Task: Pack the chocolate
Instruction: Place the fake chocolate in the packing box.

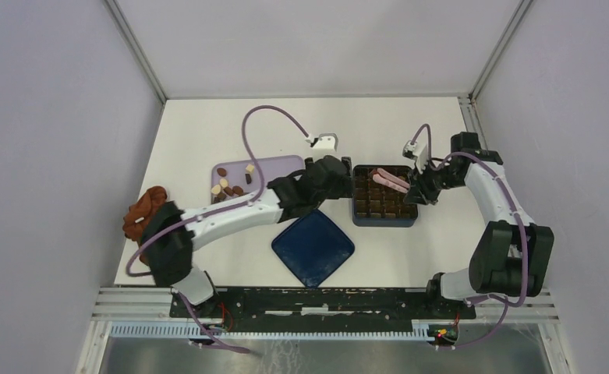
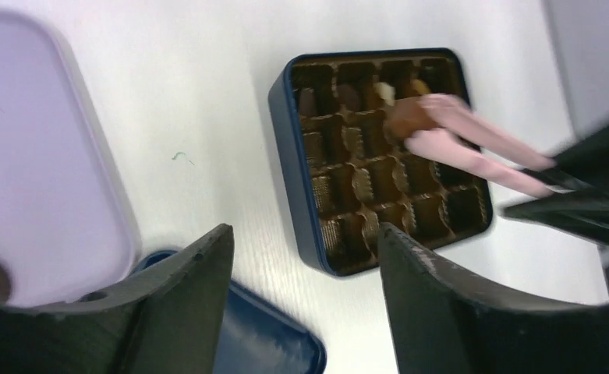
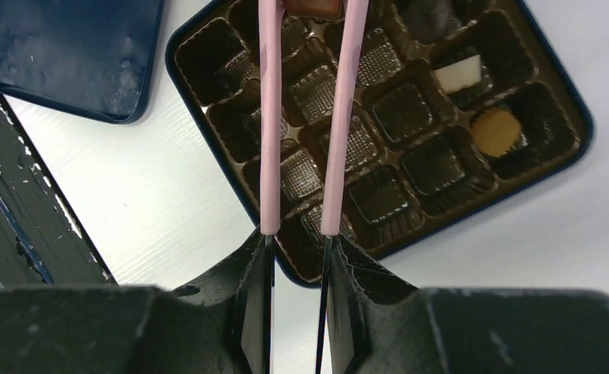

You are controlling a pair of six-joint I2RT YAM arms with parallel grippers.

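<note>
**Tongs over the box, 1 brown piece in the pinch**

The right claw [image 3: 297,241] is clamped tight on the pink tongs [image 3: 268,117], and there at the tips is a brown piece [image 2: 406,118], squeezed between the 2 arms. It hangs over the box [image 1: 384,221], up near the row that already has sweets in it. Whether it touches the liner, I can't tell.

Look inside: 1 cream square [image 3: 458,74] and 1 tan round [image 3: 494,131] sit in neighbouring cells by a corner. A couple of darker pieces share that edge row, and most other cells are bare.

Over on the other side, the left claw [image 2: 302,234] hovers just beside the box's left wall, jaws spread wide, nothing between them.

The rest of the chocolate [image 1: 231,183] lies loose on the lavender tray [image 1: 277,167], left of the box, a small scatter of brown and cream.

The blue lid [image 1: 313,246] lies flat nearer the arms, and a cloth [image 1: 143,209] is bunched at the table's left edge.
</note>
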